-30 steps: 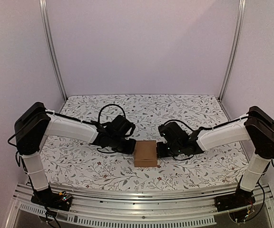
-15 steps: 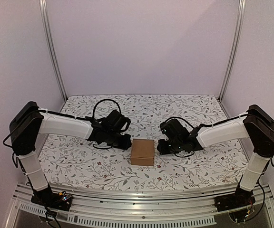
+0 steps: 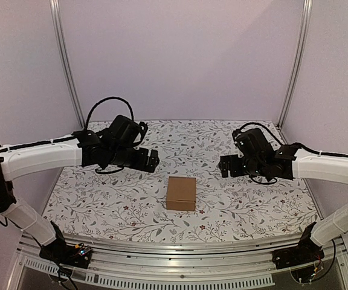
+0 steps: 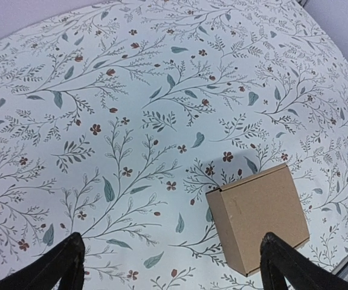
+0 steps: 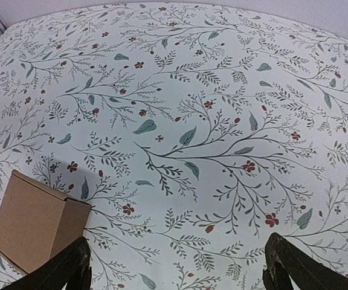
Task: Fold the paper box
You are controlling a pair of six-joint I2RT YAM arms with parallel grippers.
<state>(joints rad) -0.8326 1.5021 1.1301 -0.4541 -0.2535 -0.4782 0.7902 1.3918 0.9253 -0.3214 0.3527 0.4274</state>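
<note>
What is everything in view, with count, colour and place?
paper box: one, brown, closed, front middle of the tablecloth, untouched
tablecloth: one, white floral print, across the whole work area
frame posts: two, silver, back corners
rail: one, silver, near edge
left arm: one, white and black, left side
right arm: one, white and black, right side
left gripper: one, black, open, left of the box
right gripper: one, black, open, right of the box
</note>
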